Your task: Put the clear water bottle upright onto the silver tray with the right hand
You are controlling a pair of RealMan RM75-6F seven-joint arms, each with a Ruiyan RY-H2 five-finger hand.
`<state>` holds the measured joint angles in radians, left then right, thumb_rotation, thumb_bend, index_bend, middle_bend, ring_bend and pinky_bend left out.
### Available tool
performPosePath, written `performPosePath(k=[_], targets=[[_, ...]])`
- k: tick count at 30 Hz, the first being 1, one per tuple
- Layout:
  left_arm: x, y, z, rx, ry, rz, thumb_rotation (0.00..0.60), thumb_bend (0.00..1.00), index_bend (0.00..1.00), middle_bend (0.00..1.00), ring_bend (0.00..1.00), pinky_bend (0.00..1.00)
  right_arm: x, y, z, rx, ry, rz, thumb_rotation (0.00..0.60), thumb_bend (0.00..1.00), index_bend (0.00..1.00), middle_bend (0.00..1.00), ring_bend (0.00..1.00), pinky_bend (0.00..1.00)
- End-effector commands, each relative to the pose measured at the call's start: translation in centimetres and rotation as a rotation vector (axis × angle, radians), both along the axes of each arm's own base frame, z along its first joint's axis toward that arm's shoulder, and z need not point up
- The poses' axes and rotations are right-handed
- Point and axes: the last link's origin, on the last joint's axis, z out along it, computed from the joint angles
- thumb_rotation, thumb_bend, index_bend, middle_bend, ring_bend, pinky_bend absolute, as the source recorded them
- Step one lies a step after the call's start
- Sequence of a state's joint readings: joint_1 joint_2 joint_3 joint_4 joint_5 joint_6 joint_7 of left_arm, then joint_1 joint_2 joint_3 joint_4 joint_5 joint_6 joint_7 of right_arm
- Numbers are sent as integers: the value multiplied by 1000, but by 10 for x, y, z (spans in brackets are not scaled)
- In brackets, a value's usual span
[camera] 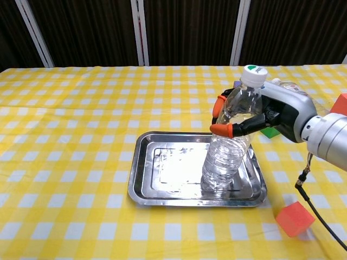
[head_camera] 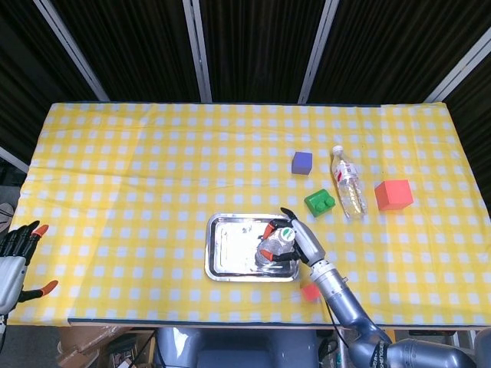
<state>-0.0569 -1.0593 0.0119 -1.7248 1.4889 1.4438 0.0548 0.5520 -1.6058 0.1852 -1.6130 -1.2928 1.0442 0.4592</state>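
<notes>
- Nearest to the camera, a small red block [camera: 294, 218] is seen on the counter [camera: 65, 135], just off the tray's front right corner.
- The tray [camera: 142, 184] is taken as the landmark; it lies on the yellow checked cloth, in front of the robot.
- The bottle [camera: 230, 149] is found over the right half of the tray, its base at or just touching the tray floor; actual contact cannot be confirmed from either view.
- The bottle's long axis is nearly vertical, with the cap [camera: 252, 75] tipped slightly to the right of the base.
- The right robot hand [camera: 260, 116] is wrapped around the bottle's upper body from the right, one orange fingertip on the side toward the camera and the other on the far side; the bottle is gripped, not released.
- The coming move is judged to turn on this: the bottle sits directly left of the palm, so the slight lean would need to be taken out before the fingers are spread, or the bottle might tip.
- The left robot hand [head_camera: 17, 257] is seen far to the left of the tray at the counter's edge, fingers apart and holding nothing; the right hand is by far the nearer.
- Beyond the tray on the right, a green block [head_camera: 319, 202], a second bottle [head_camera: 347, 186] lying on its side, a large red block [head_camera: 393, 195] and a purple block [head_camera: 302, 162] are seen.
</notes>
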Motion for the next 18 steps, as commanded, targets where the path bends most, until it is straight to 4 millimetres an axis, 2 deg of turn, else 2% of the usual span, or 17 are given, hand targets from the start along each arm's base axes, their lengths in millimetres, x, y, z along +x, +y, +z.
performPosePath(k=[1,4,7,9,11,18], targets=[[0,0,0,0,1,2,600,141,9,0,0,0,0,0,0,-17,-9,15,600,569,897,734,450,0],[-1,0,0,-2,1,3,600,141,9,0,0,0,1,2,0,-31,1,34,600,558,895,734,451,0],[0,1,-1,-3,1,1,600,141,9,0,0,0,2,4,-1,-36,26,57,600,446,827,708,448,0],[0,0,-1,-3,2,1,600,141,9,0,0,0,5,8,-2,-29,42,79,600,323,718,646,427,0],[0,0,-1,-4,2,0,600,141,9,0,0,0,7,12,-4,-13,63,101,600,268,657,593,407,0],[0,0,0,-2,-2,-2,600,141,9,0,0,0,19,19,-9,26,172,148,600,183,383,429,359,0]])
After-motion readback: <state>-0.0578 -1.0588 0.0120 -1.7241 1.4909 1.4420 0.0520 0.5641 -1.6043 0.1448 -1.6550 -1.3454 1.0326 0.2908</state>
